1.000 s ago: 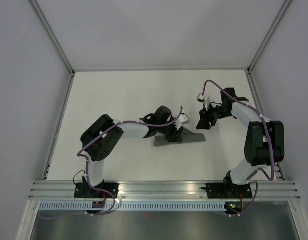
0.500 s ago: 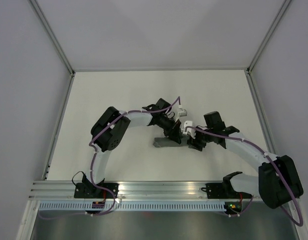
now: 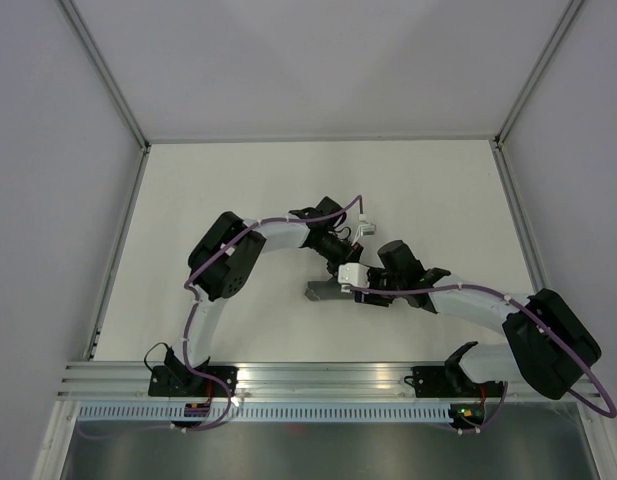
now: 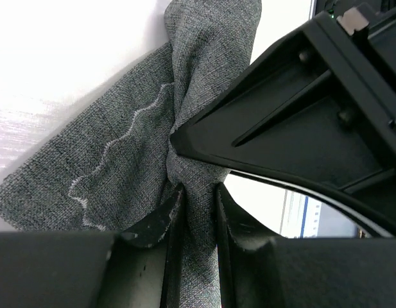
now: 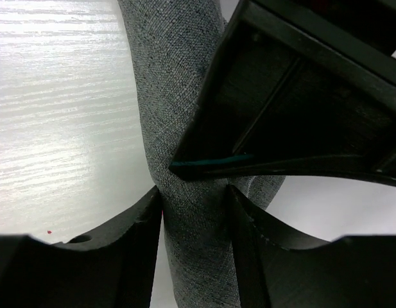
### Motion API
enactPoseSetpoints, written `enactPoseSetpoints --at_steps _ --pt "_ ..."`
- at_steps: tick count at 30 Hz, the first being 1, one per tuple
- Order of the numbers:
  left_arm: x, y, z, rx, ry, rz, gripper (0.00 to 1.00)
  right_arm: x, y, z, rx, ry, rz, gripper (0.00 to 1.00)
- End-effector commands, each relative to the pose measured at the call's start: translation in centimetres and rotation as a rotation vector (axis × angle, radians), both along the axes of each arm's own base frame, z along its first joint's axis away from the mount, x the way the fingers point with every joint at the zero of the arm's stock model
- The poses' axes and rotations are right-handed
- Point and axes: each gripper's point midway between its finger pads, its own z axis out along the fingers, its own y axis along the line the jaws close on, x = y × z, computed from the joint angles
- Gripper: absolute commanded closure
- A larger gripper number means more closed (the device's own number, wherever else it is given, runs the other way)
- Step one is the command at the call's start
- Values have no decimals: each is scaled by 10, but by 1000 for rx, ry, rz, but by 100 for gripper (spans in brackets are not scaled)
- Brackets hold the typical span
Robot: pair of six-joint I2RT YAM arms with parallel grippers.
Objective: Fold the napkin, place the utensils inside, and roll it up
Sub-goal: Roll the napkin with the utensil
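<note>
step: roll-up, late stage. napkin (image 3: 326,291) is no flat sheet now but a narrow grey bundle on the table (image 3: 238,190), mid-table, just ahead of where both arms meet.

left gripper (image 4: 196,200): pinched on the napkin. a twisted section of fabric runs up between its fingers, and a looser flap with the wavy stitched line fans out to the left.

right gripper (image 5: 194,200): jaws wider, straddling the rolled part. fabric fills the gap and touches both fingers, so i read it as still closing on the roll. how hard it squeezes i can't tell.

the two grippers are close beside each other on the same bundle, and each one's body crowds the other's wrist view.

utensil: not visible in any view. likely inside the roll, can't confirm.

next move, my read: one gripper anchors while the other turns or tucks the loose flap round the roll. needs:
- grip firm enough that the roll doesn't unwind
- a staggered release, not both at once
- clearance between the grippers, collision risk is high at this spacing
</note>
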Motion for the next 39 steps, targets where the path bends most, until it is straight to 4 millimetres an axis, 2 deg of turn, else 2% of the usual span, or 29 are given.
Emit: enactPoseSetpoints --at_steps 1,3,4,5,7,10,11,12,13,14,18,19,21,23,24,25,26,27,28,29,30,31,32,34,35,36,37,39 --pt "-22 27 -42 208 97 13 93 8 -3 -6 -37 -51 -15 50" --pt "-21 26 -41 206 96 7 90 6 -5 -12 -55 -43 -7 54" --pt "-18 25 -41 209 88 11 89 5 -6 -13 -61 -38 -8 59" --pt "-18 26 -39 212 82 12 88 4 -8 -16 -69 -31 -8 74" --pt "-9 26 -38 225 44 33 81 1 -9 -19 -80 -14 -3 83" --pt "2 28 -29 218 1 83 73 -4 -11 -23 -95 24 6 89" --pt "14 19 -10 161 -49 120 72 -5 -10 -23 -97 36 10 92" --pt "23 21 -7 151 -93 150 66 -7 -9 -24 -93 50 16 93" --pt "22 23 -6 151 -81 183 65 -9 -9 -24 -94 59 20 94" --pt "32 17 5 108 -106 219 64 -7 -9 -23 -92 65 17 94" --pt "64 27 37 51 -201 380 58 -7 -8 -23 -70 121 21 96" --pt "65 32 36 51 -203 406 58 -9 -8 -23 -62 147 26 96" --pt "83 37 47 26 -246 496 58 -2 -9 -22 -52 166 15 96" --pt "85 45 58 4 -270 551 57 1 -9 -22 -41 208 16 96" --pt "99 47 65 -14 -332 610 57 2 -9 -21 -37 224 17 96" --pt "96 56 56 1 -342 642 58 -1 -11 -22 -40 258 20 96" --pt "102 60 76 -44 -387 705 58 5 -9 -20 -25 277 22 97" --pt "120 65 93 -100 -478 806 54 6 -8 -20 -20 294 29 96" --pt "112 80 82 -103 -503 852 53 2 -10 -20 -24 330 31 97" --pt "112 87 106 -180 -546 919 46 9 -9 -19 -3 358 26 97" --pt "113 97 114 -220 -584 982 36 10 -9 -19 -1 373 36 97" --pt "106 104 119 -293 -628 995 35 14 -9 -14 2 395 35 97" --pt "100 103 126 -314 -655 981 34 13 -11 -21 4 446 34 97" --pt "96 101 123 -269 -747 922 34 9 -14 -24 -10 517 43 97" --pt "89 92 123 -251 -798 898 33 17 -10 -26 1 549 46 97" --pt "86 86 126 -239 -845 869 33 10 -12 -26 -10 610 49 97" --pt "85 83 124 -207 -931 815 32 18 -10 -29 -11 628 60 97" --pt "76 69 118 -149 -1040 748 32 14 -12 -28 -12 693 61 97"
